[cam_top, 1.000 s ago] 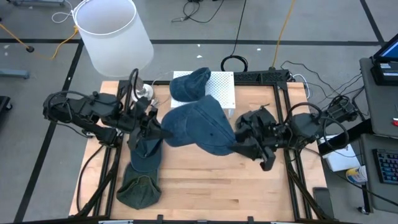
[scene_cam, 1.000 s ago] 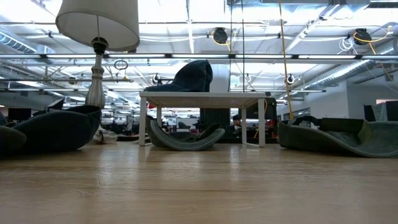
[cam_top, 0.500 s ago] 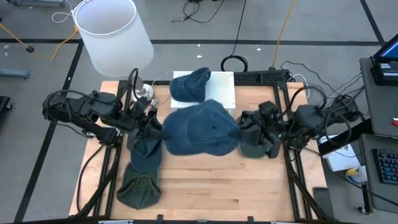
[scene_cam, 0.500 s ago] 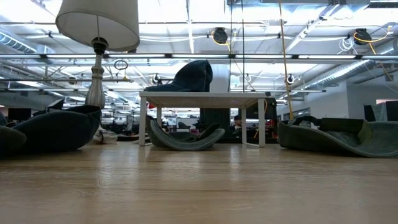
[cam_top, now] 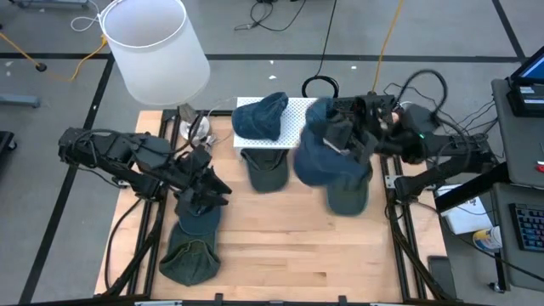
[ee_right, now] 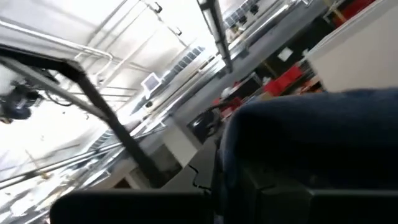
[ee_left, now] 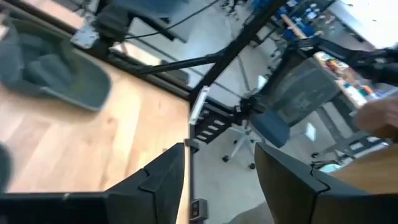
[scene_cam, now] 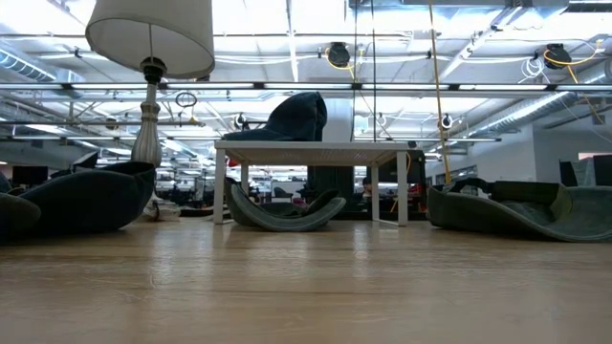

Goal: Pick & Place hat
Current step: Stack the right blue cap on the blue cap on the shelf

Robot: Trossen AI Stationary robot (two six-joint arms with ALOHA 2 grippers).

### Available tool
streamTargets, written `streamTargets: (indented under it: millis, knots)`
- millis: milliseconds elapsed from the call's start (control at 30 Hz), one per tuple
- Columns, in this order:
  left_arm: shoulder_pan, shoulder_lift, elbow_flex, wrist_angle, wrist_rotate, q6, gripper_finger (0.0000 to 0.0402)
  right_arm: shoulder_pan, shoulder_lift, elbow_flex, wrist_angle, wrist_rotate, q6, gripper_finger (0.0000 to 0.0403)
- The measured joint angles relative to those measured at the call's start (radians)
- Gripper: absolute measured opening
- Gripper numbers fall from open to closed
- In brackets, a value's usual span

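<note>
— Well, where is the hat [cam_top: 327,153] now?

— Up off the table [cam_top: 280,238], hanging from the right gripper [cam_top: 347,129], whose fingers are pinched tight on its blue fabric near the right end of the white stand [cam_top: 302,115]. In the right wrist view the hat [ee_right: 311,143] fills only the lower right of the frame, and the dark fingers show along the bottom edge.

— And the left gripper [cam_top: 206,189]?

— It sits over the caps on the left side of the table, fingers [ee_left: 158,180] spread apart with nothing between them. The dark cap [cam_top: 198,223] below it is partly covered by the arm.

— Anything else hard to make out?

— Another blue hat [cam_top: 259,115] rests on the stand, and a green cap [cam_top: 264,168] lies half tucked under its front edge. The low view catches neither gripper, but does show the stand [scene_cam: 311,151], some of the hats, and the lamp [scene_cam: 150,38] with its shade cut off at the top.
</note>
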Motion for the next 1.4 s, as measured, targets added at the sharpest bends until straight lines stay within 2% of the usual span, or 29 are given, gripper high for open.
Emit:
streamTargets:
  millis: [233,500,633,1100,1400]
  knots:
    - [-0.021,0.000,0.000,0.038,0.000,0.053,0.0200,-0.199,0.067,0.000,0.016,-0.140,0.053,0.0015]
    - [-0.021,0.000,0.000,0.038,0.001,0.107,0.0200,-0.399,0.196,0.001,0.163,-0.299,0.182,0.0015]
    - [-0.021,0.000,0.000,0.037,0.001,0.114,0.0200,-0.475,0.280,0.065,0.172,-0.372,0.213,0.0015]
    - [-0.019,0.000,0.000,0.036,0.001,0.130,0.0200,-0.623,0.585,0.493,0.068,-0.499,0.224,0.0015]
    - [-0.019,0.000,0.000,0.036,0.001,0.130,0.0200,-0.652,0.666,0.523,0.029,-0.526,0.281,0.0015]
